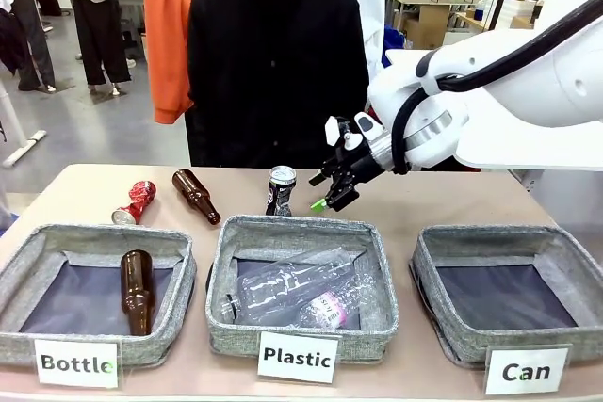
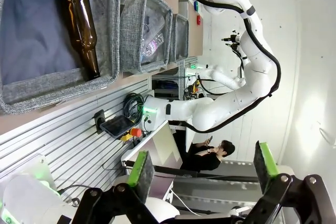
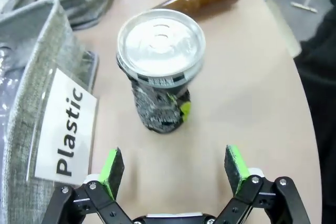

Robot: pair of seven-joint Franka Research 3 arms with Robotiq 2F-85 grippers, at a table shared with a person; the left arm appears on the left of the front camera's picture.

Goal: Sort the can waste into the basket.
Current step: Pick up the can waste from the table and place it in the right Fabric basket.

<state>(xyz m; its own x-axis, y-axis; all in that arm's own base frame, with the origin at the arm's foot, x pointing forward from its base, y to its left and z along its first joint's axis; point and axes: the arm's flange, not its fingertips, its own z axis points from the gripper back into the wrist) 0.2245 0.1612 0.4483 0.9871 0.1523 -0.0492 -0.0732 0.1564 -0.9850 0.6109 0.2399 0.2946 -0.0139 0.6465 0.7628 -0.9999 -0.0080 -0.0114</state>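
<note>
Jaws spread wide and gripping nothing, the right gripper (image 1: 330,193) (image 3: 174,165) is hovering tilted downward just beside the upright, dented black metal can with silver top (image 1: 281,190) (image 3: 160,66), which is standing near the table's (image 1: 452,200) far edge, while the grey felt "Can" basket (image 1: 509,237) is sitting at its near right corner.

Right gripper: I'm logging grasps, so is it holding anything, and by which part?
Nothing is held. The right gripper is open; the black can stands upright just ahead of its fingers, untouched.
</note>
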